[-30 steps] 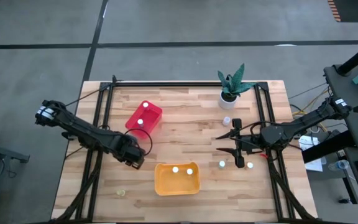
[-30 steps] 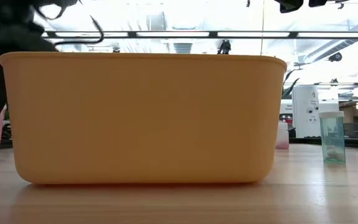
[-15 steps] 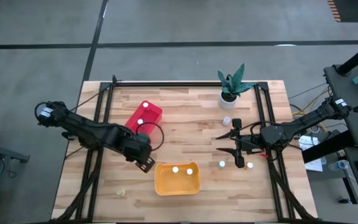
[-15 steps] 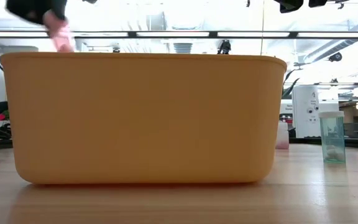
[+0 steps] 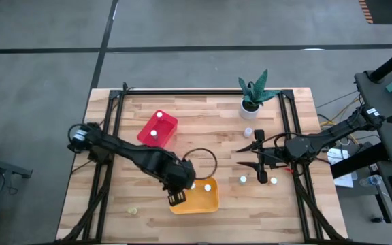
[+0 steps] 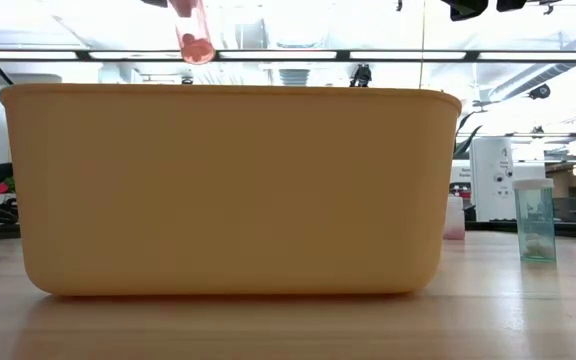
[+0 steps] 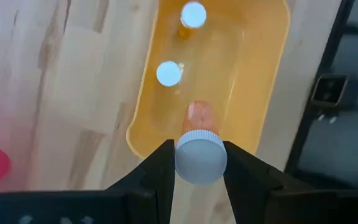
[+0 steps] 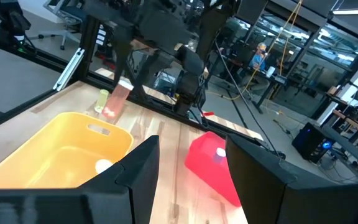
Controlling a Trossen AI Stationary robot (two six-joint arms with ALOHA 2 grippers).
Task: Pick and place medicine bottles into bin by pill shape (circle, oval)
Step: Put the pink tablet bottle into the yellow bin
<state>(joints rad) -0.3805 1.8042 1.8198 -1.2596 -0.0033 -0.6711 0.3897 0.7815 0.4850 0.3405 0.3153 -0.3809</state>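
Note:
My left gripper [image 5: 177,196] hangs over the near-left part of the yellow-orange bin [image 5: 209,199], shut on a pink medicine bottle [image 7: 199,118] with a white cap. The bottle also shows above the bin's rim in the low view [image 6: 195,32]. Two white-capped bottles [image 7: 168,73] [image 7: 193,14] stand inside this bin. The red bin [image 5: 162,126] at the far left holds two bottles [image 5: 154,134]. My right gripper [image 5: 252,158] waits open and level at the table's right, above three loose bottles [image 5: 243,180] [image 5: 274,181] [image 5: 248,133]. My left gripper pinches the pink bottle at its white cap [image 7: 199,163], one finger [image 7: 160,168] on each side. The fingers come from above, pointing steeply down. The bottle hangs below them, slightly tilted, clear of the yellow-orange bin's rim and floor.
A potted plant [image 5: 254,92] stands at the far right. A small yellowish thing [image 5: 133,211] lies near the table's near-left corner. Black frame rails [image 5: 111,129] run along both table sides. A teal bottle [image 6: 535,220] stands right of the bin in the low view.
My left gripper has gone from beside the red bin toward the table's right and near edge, rising and rolling its wrist, and now hangs over the yellow-orange bin. The pink bottle has gone with it, lifted clear above the bin's rim.

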